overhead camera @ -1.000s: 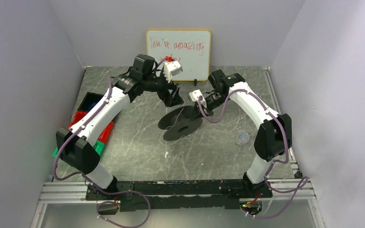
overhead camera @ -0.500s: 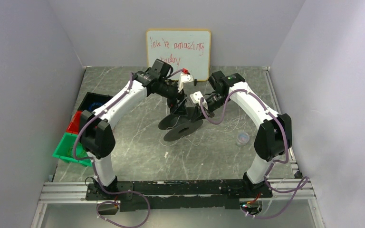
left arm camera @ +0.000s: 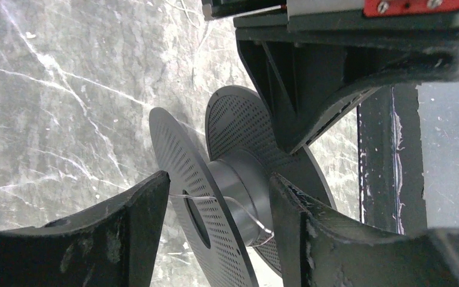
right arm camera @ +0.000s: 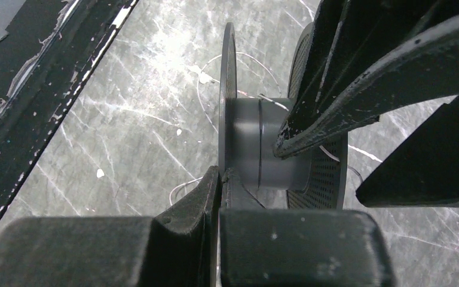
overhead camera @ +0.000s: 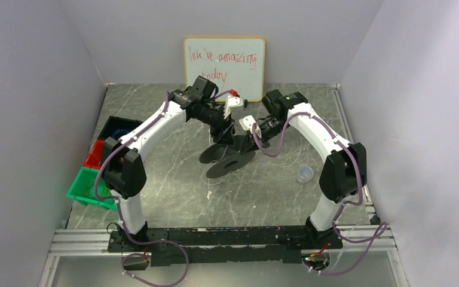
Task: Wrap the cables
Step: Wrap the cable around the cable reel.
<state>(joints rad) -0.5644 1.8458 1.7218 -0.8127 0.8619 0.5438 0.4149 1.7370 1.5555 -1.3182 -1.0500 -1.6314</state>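
A black two-flanged spool [overhead camera: 230,158] stands tilted on the table's middle. My right gripper [overhead camera: 252,139] is shut on the rim of one flange; in the right wrist view [right arm camera: 221,173] the fingers pinch that thin flange beside the grey hub [right arm camera: 254,143]. My left gripper [overhead camera: 224,133] is open and straddles the other flange [left arm camera: 179,155] from above, jaws wide apart in the left wrist view [left arm camera: 218,185]. A thin whitish cable [left arm camera: 239,206] runs from the left fingertip across the flange onto the hub. More cable lies in loose loops on the table [right arm camera: 185,185], [overhead camera: 208,185].
A whiteboard [overhead camera: 224,69] leans on the back wall. Black [overhead camera: 115,128], red [overhead camera: 95,156] and green [overhead camera: 86,186] bins sit at the left edge. A small clear cup [overhead camera: 304,174] stands right of the spool. Stray threads [overhead camera: 293,158] lie near it.
My left arm swung in from the back left and lowered its open gripper over the spool. In the last half second it barely moved. The right arm has held still.
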